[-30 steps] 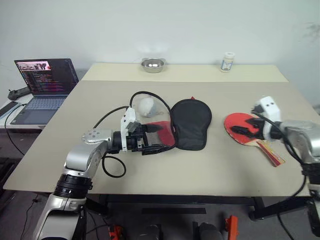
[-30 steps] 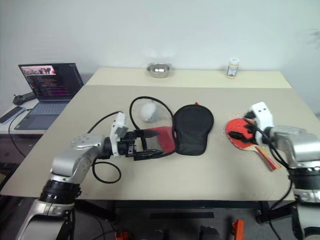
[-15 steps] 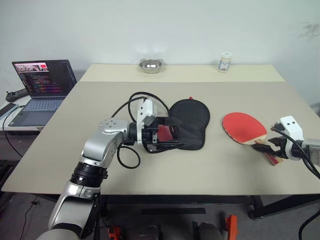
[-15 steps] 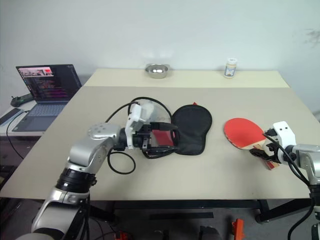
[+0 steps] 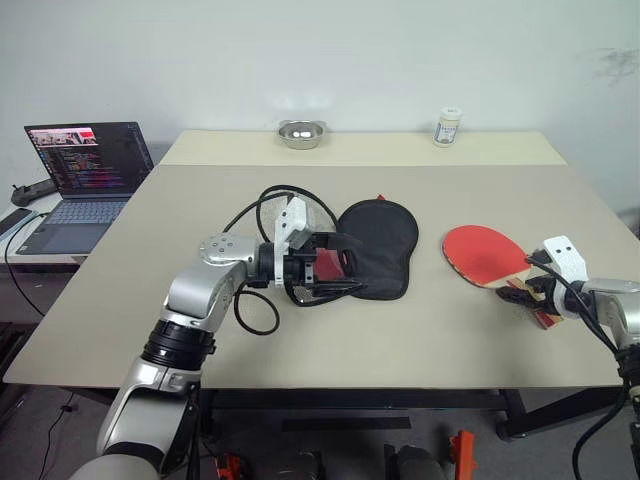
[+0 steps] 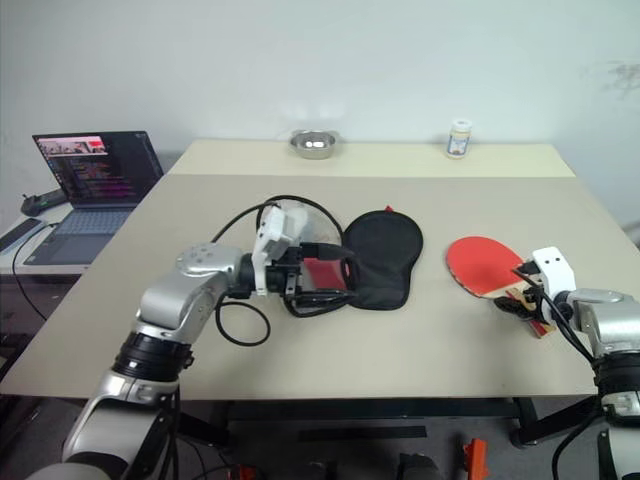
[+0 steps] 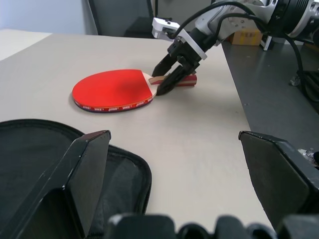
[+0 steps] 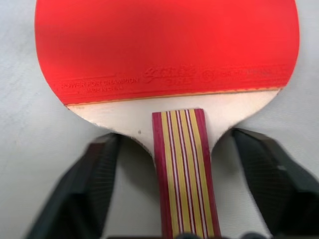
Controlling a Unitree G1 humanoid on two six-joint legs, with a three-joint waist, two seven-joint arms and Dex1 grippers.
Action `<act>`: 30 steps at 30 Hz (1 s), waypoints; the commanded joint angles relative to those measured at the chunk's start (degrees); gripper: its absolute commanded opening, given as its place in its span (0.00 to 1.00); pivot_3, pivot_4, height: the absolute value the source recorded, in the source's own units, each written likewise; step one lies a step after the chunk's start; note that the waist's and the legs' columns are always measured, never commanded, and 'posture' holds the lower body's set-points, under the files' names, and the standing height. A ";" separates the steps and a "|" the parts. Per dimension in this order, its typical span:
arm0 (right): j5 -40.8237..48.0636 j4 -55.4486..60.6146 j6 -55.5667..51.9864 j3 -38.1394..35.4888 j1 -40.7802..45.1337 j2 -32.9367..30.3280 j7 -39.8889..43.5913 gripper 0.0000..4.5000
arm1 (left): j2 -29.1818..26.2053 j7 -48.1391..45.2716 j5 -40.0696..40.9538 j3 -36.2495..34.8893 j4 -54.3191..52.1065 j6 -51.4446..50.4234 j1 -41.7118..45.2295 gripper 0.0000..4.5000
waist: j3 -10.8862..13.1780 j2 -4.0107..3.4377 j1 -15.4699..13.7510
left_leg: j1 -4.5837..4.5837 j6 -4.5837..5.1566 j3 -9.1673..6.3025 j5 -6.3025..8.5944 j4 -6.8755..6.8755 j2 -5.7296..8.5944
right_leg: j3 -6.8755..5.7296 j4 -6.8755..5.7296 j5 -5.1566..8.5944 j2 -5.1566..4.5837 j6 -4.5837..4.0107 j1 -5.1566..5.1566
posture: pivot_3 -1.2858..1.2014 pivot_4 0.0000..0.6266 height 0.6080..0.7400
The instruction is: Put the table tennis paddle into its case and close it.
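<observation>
Paddle [image 5: 485, 256]: red blade up, flat on the worktop [image 5: 420, 330], right of the case.
Case [image 5: 380, 245]: black, lying mid-worktop.
Right claw [image 8: 182, 194]: fingers apart, straddling the paddle's striped handle, not clamped.
Left claw [image 5: 335, 265]: fingers spread wide at the case's left edge.

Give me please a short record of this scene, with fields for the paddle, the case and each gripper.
paddle: table tennis paddle flat on the table, red face up, outside the case
case: case open, mid-table
left gripper: left gripper open at the case's open edge
right gripper: right gripper astride the paddle handle, fingers not closed on it
</observation>
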State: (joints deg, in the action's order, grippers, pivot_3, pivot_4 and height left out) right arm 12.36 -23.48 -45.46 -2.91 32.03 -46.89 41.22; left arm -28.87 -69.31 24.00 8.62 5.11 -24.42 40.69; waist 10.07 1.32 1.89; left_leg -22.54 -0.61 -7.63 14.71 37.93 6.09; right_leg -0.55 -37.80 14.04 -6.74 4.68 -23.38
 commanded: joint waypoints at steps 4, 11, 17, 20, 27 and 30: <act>-0.43 -0.53 -1.52 -0.80 0.68 1.30 -1.19 0.35 | -1.27 0.75 0.14 -1.93 -2.17 0.71 -1.15 1.00 | 0.00 0.00 0.01 | 0.01 -0.04 -0.01 -0.02 0.00 0.00 | 0.01 0.00 0.00 0.01 0.00 0.00 | 0.52 0.24 1.00; 1.92 8.87 -5.39 -6.55 2.71 2.36 -6.48 0.24 | -3.53 1.09 0.99 -4.89 -2.19 1.52 -3.51 1.00 | 0.03 -0.06 0.00 | 0.01 -0.01 -0.02 -0.01 0.00 0.00 | 0.03 -0.01 -0.01 0.01 -0.01 0.00 | 0.52 0.24 1.00; 7.83 28.63 -18.54 -11.21 6.24 12.82 -15.81 0.24 | -5.70 1.76 1.25 -8.92 -0.45 3.06 -4.72 1.00 | 0.04 -0.13 0.31 | -0.28 -0.14 0.03 -0.08 -0.05 -0.04 | 0.11 -0.14 -0.01 0.01 -0.03 -0.44 | 0.52 0.24 1.00; 9.16 33.94 -23.13 -11.33 7.34 21.69 -21.25 0.24 | -6.33 1.66 0.88 -9.61 0.25 3.56 -5.05 1.00 | 0.04 -0.12 0.15 | -0.38 -0.15 0.01 -0.08 -0.07 -0.06 | 0.11 -0.15 -0.01 0.02 -0.04 -0.59 | 0.52 0.24 1.00; 6.71 34.12 -21.54 -7.90 8.33 39.83 -32.79 0.24 | -6.87 1.16 0.39 -10.09 1.40 5.47 -5.90 1.00 | 0.05 -0.13 -0.43 | -0.47 -0.15 -0.05 -0.08 -0.06 0.08 | 0.09 -0.16 -0.02 -0.05 -0.05 -0.70 | 0.52 0.24 1.00; 5.70 31.38 -18.89 -7.31 9.19 43.77 -35.61 0.24 | -6.85 1.20 0.30 -10.12 1.47 5.90 -6.29 1.00 | 0.05 -0.13 -0.36 | -0.47 -0.15 -0.04 -0.08 -0.06 0.08 | 0.09 -0.17 -0.02 -0.05 -0.05 -0.70 | 0.52 0.24 1.00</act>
State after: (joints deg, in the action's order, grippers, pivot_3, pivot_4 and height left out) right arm 18.82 7.45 -67.82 -9.84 39.11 -3.82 7.16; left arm -35.11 -68.14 24.18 -0.36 7.41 -19.62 34.16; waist 10.12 1.19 1.53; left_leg -23.00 -0.76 -7.67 14.63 37.87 6.17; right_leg -0.46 -37.98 14.02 -6.78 4.63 -24.09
